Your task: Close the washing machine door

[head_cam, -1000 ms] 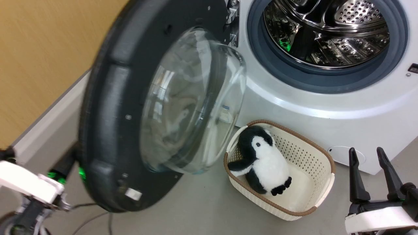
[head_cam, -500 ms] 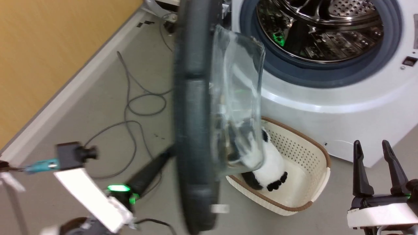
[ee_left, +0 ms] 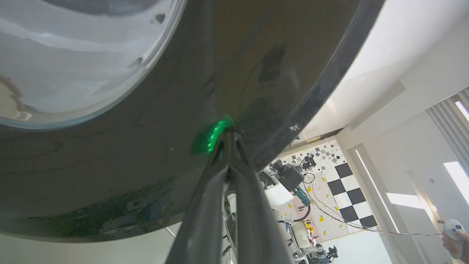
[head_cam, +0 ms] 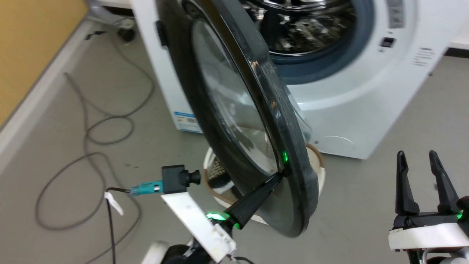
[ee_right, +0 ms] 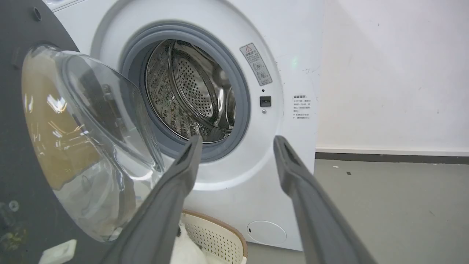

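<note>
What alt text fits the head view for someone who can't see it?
A washing machine door, black-rimmed with a glass centre, stands half open while the shut jaws of the left arm press its lower rim. Behind it the white washing machine shows its open drum; the right arm holds its jaws open at lower right.
</note>
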Motion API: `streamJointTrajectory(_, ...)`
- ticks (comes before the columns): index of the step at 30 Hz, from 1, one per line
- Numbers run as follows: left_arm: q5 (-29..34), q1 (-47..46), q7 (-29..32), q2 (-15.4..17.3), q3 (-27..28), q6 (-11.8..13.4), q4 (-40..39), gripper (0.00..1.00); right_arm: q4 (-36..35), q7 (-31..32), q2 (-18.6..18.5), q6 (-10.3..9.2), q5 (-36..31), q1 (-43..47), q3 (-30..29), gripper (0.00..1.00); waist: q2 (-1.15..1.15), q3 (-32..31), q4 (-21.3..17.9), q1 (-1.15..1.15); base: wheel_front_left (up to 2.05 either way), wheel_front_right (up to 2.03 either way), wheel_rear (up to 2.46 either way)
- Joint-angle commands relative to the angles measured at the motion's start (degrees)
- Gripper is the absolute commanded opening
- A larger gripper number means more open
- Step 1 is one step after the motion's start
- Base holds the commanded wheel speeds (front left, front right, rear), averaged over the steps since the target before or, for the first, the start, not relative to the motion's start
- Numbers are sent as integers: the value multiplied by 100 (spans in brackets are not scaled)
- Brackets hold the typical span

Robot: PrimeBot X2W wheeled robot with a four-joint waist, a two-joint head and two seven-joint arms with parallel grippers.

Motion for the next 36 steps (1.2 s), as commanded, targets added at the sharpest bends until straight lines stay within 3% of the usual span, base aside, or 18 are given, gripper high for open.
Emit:
streamJointTrajectory(1, -4, -191, -264, 3, -183, -27, 177, 0, 0, -26, 15, 5, 40, -93, 13, 100, 0, 41, -314, 0, 0, 0, 0)
streamJointTrajectory(10, 19, -808, -1439, 184, -975, -27, 1274, 0, 28, -26, 15, 5, 87, -129, 10, 100, 0, 120, -849, 0, 0, 0, 0)
streamJointTrajectory(19, 88, -1100, -2522, 630, -1429, -27, 1314, 0, 10, -26, 15, 5, 142, -81, 196, 100, 0, 14, -980, 0, 0, 0, 0)
streamJointTrajectory(23, 708, -1213, -3540, 1113, -1538, -27, 1395, 0, -105, -26, 15, 5, 168, -70, 186, 100, 0, -115, -951, 0, 0, 0, 0)
streamJointTrajectory(27, 1879, -1308, -3858, 1463, -1130, 9, 1845, 0, -233, -26, 15, 5, 169, -35, 73, 100, 0, -258, -876, 0, 0, 0, 0)
streamJointTrajectory(29, 2674, -1270, -3866, 1364, -416, 308, 1822, 0, -290, -26, 15, 5, 161, -22, 3, 100, 0, -316, -822, 0, 0, 0, 0)
streamJointTrajectory(32, 4257, -1090, -3869, 1275, 540, 1098, 1550, 0, -383, -26, 15, 5, 114, -66, -77, 100, 0, -376, -766, 0, 0, 0, 0)
streamJointTrajectory(36, 5454, -651, -3870, 981, 1387, 1675, 972, 0, -530, -26, 15, 5, 67, -216, -172, 100, 0, -463, -698, 0, 0, 0, 0)
